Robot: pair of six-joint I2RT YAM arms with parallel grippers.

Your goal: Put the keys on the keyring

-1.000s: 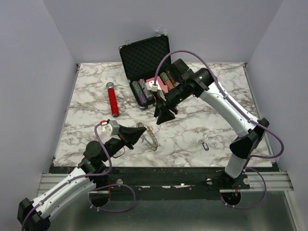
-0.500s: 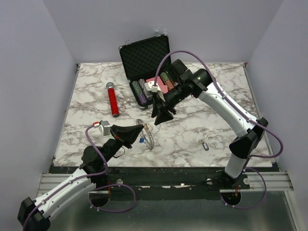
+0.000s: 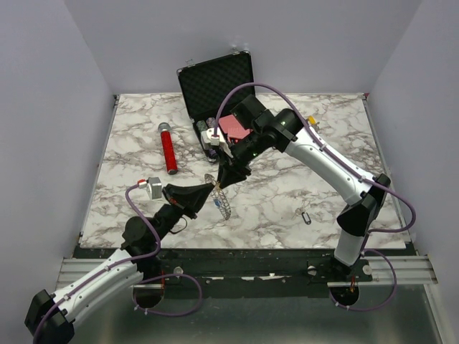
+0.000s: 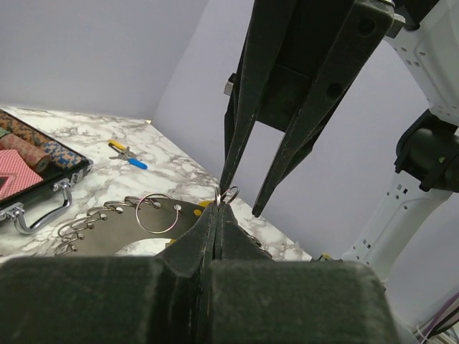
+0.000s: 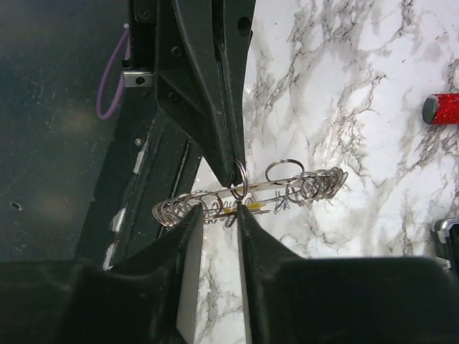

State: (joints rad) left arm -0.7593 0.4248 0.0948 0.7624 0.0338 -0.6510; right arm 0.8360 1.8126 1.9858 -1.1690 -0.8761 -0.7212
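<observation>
Left gripper (image 3: 213, 188) clamped on keyring (image 3: 223, 203) rim, held up near centre. Right gripper (image 3: 226, 178) jaws apart, straddling it (apparently gripping nothing). One key (image 3: 306, 216) lies loose near right, not yet threaded.

A table (image 3: 287, 208) fills the middle; its top is white with grey wavy lines, like stone; plain pale purple walls stand close round it, the back wall (image 3: 229, 36) at 12 o'clock, the left wall (image 3: 43, 143) at 9 o'clock, the right wall (image 3: 430, 107) at 3 o'clock; at 6 o'clock a silver metal rail (image 3: 409, 269) runs along the table's edge; below it lies a dull grey surface (image 3: 287, 319); the light is soft and even.
</observation>
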